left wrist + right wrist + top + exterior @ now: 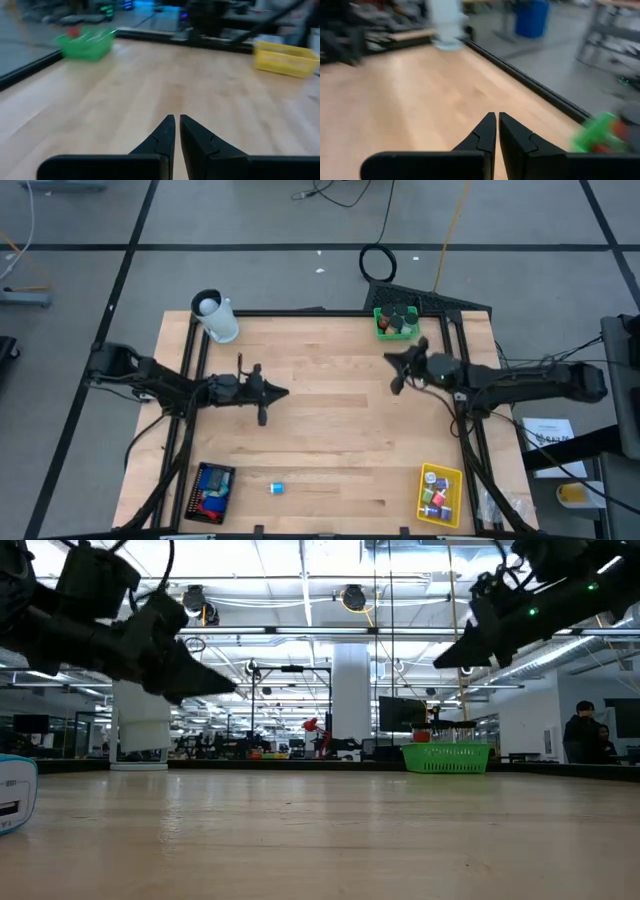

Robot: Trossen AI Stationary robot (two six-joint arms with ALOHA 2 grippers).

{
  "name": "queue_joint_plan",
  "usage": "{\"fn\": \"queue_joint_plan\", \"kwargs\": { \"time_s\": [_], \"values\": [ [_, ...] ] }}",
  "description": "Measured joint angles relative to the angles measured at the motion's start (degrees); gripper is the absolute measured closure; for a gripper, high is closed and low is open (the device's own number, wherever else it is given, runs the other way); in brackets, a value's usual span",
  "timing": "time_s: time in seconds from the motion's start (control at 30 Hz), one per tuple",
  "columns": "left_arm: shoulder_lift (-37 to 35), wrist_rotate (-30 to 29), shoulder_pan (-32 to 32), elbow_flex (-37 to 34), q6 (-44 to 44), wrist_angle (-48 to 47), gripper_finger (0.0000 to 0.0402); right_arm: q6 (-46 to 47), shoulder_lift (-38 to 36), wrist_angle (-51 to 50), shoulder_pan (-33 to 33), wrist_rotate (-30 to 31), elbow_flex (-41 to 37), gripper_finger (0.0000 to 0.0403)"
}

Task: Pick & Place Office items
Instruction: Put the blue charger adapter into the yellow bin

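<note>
One small blue-and-white office item (277,488) lies alone on the wood near the table's front edge; in the low view this item (12,795) shows at the left border. Other office items sit in the green tray (396,322), the black mesh tray (212,490) and the yellow tray (439,493). My left gripper (283,392) (177,119) is shut, hovers left of the table's middle and points toward the right. My right gripper (390,360) (496,116) is shut and hangs in the air just in front of the green tray, pointing left. Neither holds anything.
A white cup (215,317) stands at the far left corner. A black frame rail (300,312) runs along the far edge. Bare wood lies between the two grippers. People and desks show in the room beyond the table (585,735).
</note>
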Motion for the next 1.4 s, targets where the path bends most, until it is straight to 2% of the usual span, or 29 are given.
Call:
{"fn": "queue_joint_plan", "kwargs": {
  "time_s": [0.13, 0.27, 0.4, 0.53, 0.67, 0.83, 0.93, 1.1, 1.27, 1.4],
  "values": [
    [0.0, -0.6, -6.0, 5.1, 3.0, -7.5, 0.0371, -2.4, 3.5, 16.5, 6.0, -0.1, -5.4, 0.0387],
    [0.0, -6.7, -12.9, 13.0, 3.2, -24.1, 0.0371, -3.2, 7.0, 32.6, 9.5, -0.1, -11.3, 0.0387],
    [0.0, -12.3, -19.2, 20.8, 0.8, -41.7, 0.0371, -3.0, 9.6, 40.1, 11.5, 0.0, -14.7, 0.0387],
    [0.1, -13.3, -23.9, 25.0, -6.3, -50.6, 0.0371, -2.6, 11.4, 43.1, 12.4, 0.1, -15.5, 0.0387],
    [2.1, -13.0, -28.3, 25.9, -12.6, -53.4, 0.0371, -2.6, 13.0, 44.8, 12.6, 0.1, -15.5, 0.0387],
    [5.9, -12.7, -33.2, 26.0, -19.9, -52.2, 0.0370, -2.2, 14.7, 45.2, 12.6, 0.1, -15.5, 0.0387],
    [8.1, -12.9, -35.5, 26.0, -22.1, -49.8, 0.0354, -2.1, 15.2, 46.2, 12.6, 0.1, -15.5, 0.0387],
    [10.1, -12.4, -39.1, 26.8, -25.6, -47.0, 0.0287, -1.5, 15.2, 46.2, 12.6, 0.1, -15.5, 0.0387],
    [10.1, -14.1, -42.9, 31.2, -27.7, -51.9, 0.0208, -1.5, 15.2, 46.2, 12.6, 0.1, -15.5, 0.0387],
    [10.1, -16.2, -45.8, 34.3, -28.8, -54.4, 0.0164, -1.5, 15.2, 45.9, 12.6, 0.1, -15.5, 0.0387]
  ]
}}
